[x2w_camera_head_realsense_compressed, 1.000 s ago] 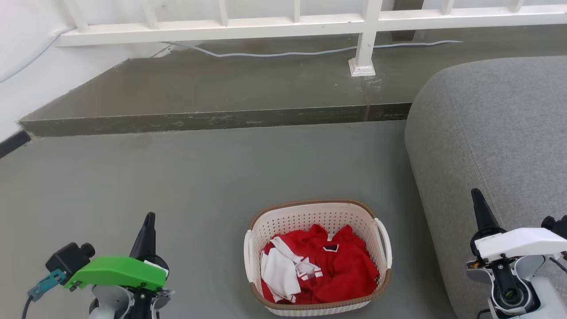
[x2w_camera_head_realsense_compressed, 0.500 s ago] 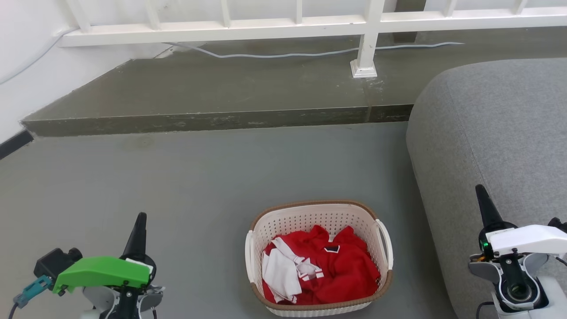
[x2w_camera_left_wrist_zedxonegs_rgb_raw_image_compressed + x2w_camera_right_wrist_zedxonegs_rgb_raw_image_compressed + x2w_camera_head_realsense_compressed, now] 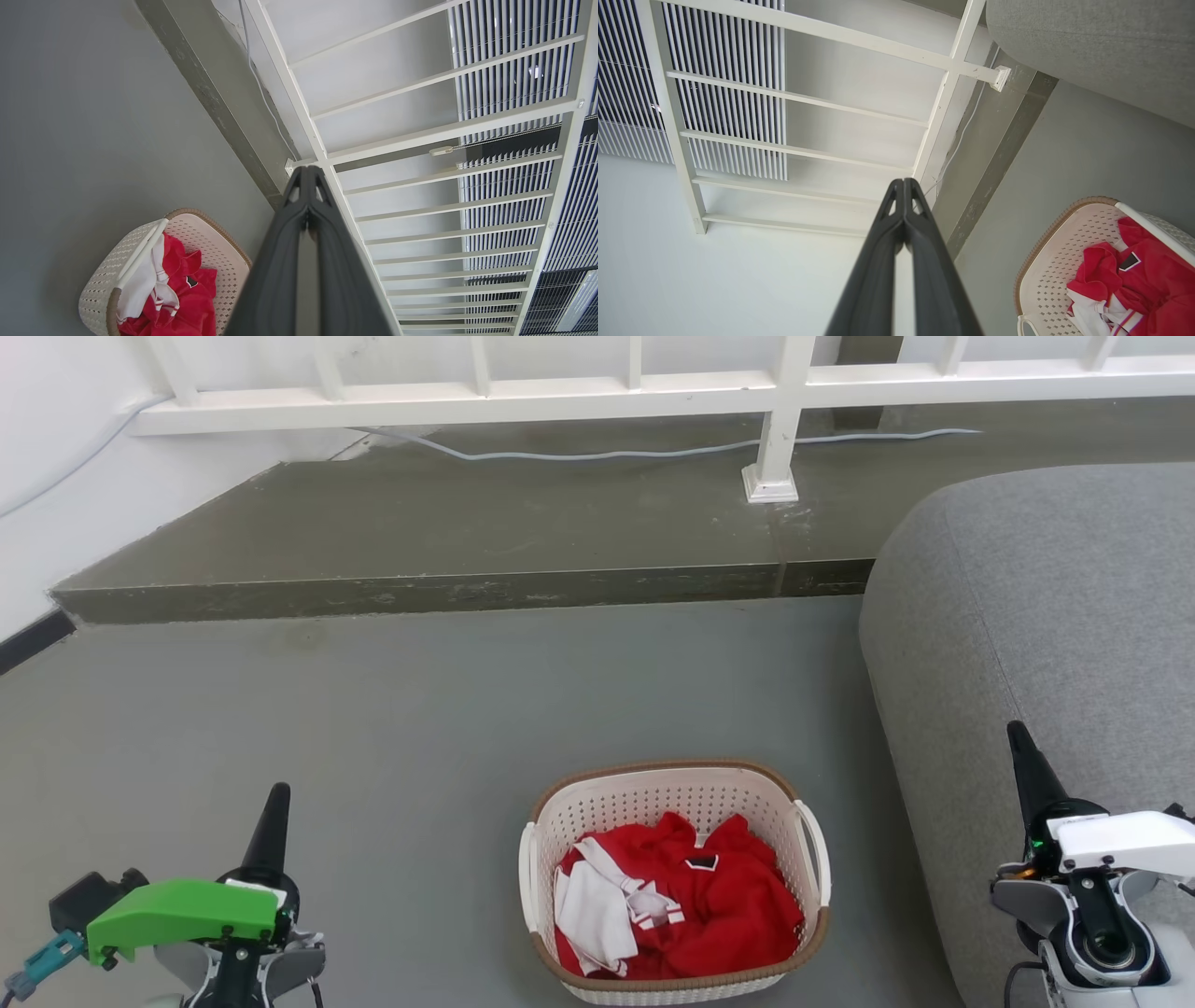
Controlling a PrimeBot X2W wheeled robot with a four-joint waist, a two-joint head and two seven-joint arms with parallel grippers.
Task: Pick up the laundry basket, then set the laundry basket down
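Laundry basket (image 3: 644, 803) of cream-white perforated plastic stands upright on the grey floor (image 3: 420, 709), low in the middle of the head view, just beside the grey sofa (image 3: 1046, 616) on its right. It is one basket, with a brown woven-look rim (image 3: 653, 767) and two white handles (image 3: 812, 849), one on each side. Inside lie red and white clothes (image 3: 728, 915); how many pieces, I cannot tell. A small dark patch (image 3: 702, 862) on the red cloth is too small to read.

The left gripper (image 3: 275, 803) hangs to the left of the laundry basket and the right gripper (image 3: 1018, 742) to its right, in front of the sofa; both are well apart from it. Each has its two dark fingers pressed together, with nothing between them; the wrist views show this from close.

Beyond the floor there is one darker raised step (image 3: 467, 523), one pale cable (image 3: 579, 453) lying on it, and a white railing (image 3: 560, 397). The wrist views look higher along this railing and take in slatted blinds (image 3: 504, 56) behind it.
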